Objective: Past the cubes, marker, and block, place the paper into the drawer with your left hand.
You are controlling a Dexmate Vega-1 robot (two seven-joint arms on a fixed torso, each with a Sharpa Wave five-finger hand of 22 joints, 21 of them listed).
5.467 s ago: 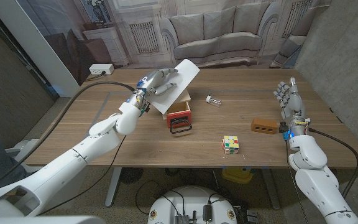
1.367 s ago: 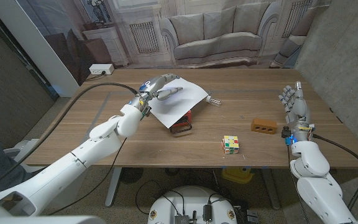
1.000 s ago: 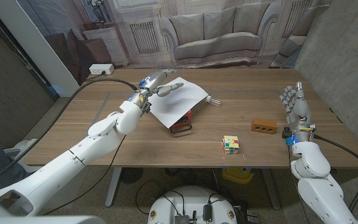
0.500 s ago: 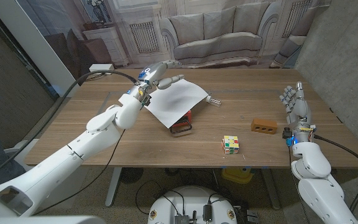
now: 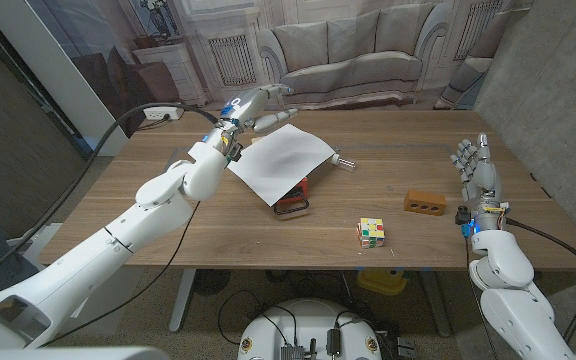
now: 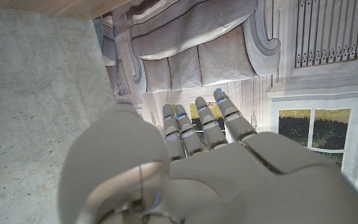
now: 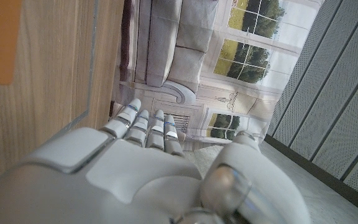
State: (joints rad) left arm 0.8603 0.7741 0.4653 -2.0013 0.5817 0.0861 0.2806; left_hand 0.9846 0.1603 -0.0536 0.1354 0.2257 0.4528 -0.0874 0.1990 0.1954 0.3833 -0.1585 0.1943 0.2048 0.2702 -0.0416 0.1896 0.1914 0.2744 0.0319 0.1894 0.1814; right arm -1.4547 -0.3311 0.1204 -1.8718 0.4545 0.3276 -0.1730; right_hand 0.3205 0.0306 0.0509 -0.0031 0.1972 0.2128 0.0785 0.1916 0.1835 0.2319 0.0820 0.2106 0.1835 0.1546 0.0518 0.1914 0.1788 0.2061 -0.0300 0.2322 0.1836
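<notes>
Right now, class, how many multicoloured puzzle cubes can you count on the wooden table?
1: a multicoloured puzzle cube near the wooden table's front edge, right of the red drawer. The white paper sheet covers the drawer, so anything under it is hidden.

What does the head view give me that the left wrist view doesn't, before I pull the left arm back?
Head view alone: the table with the paper lying over the red drawer, the marker beside it, the brown block, the cube, and the right robot hand at the table's right edge, fingers pointing up.
Left wrist view alone: a close look along the palm of the left robot hand, fingers apart and holding nothing.
Both: the left robot hand, raised off the paper, and the painted sofa backdrop.
</notes>
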